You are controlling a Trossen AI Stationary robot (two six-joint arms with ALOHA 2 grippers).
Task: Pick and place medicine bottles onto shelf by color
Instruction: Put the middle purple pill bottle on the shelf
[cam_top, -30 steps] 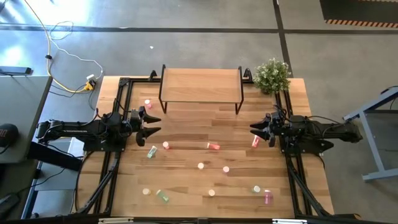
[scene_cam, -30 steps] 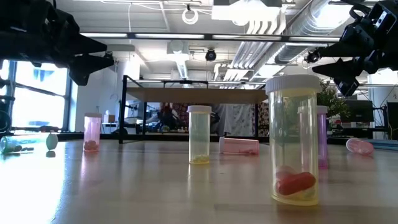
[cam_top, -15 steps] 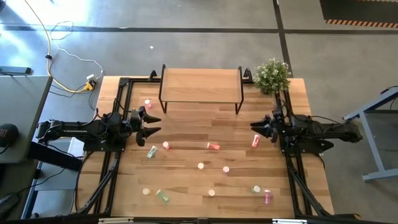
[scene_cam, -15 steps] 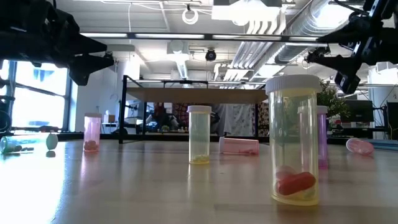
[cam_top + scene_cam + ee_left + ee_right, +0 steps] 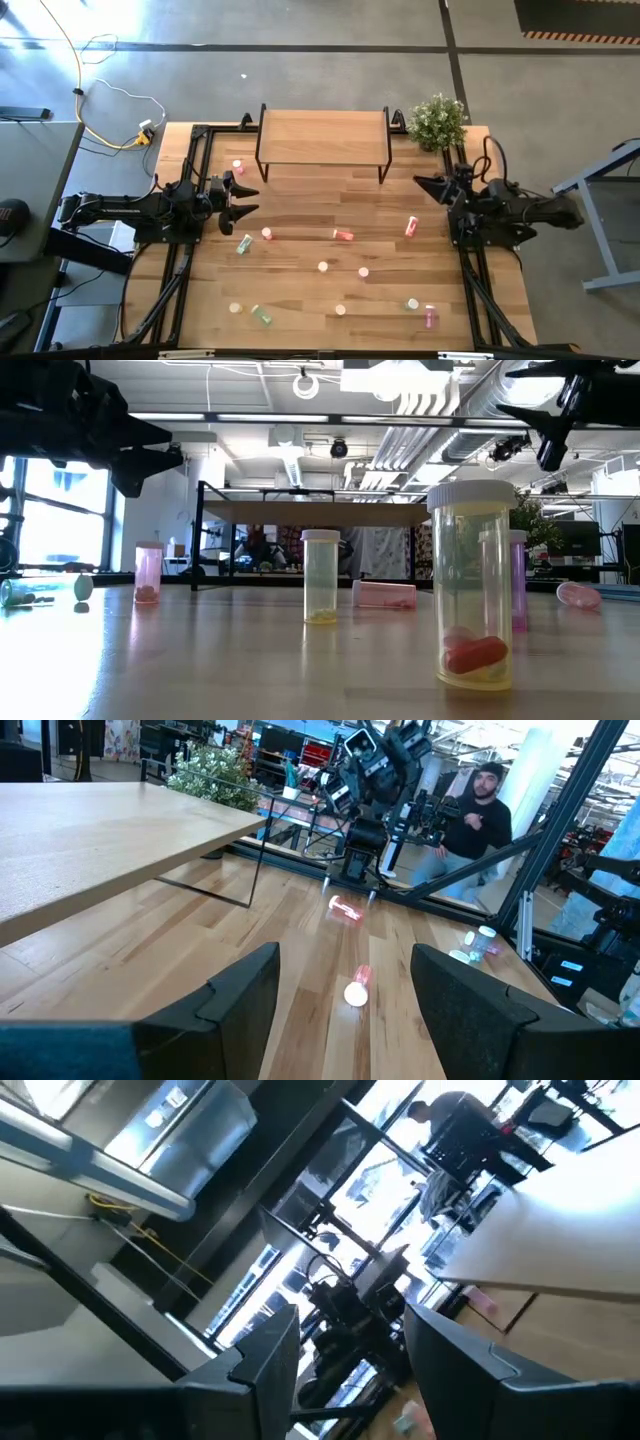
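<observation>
Several medicine bottles are scattered over the wooden tabletop. Some stand upright, such as a pink one (image 5: 238, 166) and one holding a red capsule (image 5: 471, 585). Others lie on their sides, such as a red one (image 5: 411, 227), another red one (image 5: 343, 235) and a green one (image 5: 245, 243). The shelf (image 5: 322, 135) stands on its black legs at the far edge. My left gripper (image 5: 243, 198) hovers open left of the bottles. My right gripper (image 5: 425, 184) is open, raised high (image 5: 545, 390), beyond the red bottle near the right side.
A potted plant (image 5: 438, 121) stands at the far right corner beside the shelf. Black frame rails (image 5: 185, 270) run along the table's left and right sides. A person (image 5: 470, 820) sits beyond the table's right side. Bare wood lies between the shelf and the bottles.
My right gripper has risen and drawn back from the red bottle lying near the right side, moving toward the far edge and tipping its fingers upward. It stays open. No bottle has moved.
</observation>
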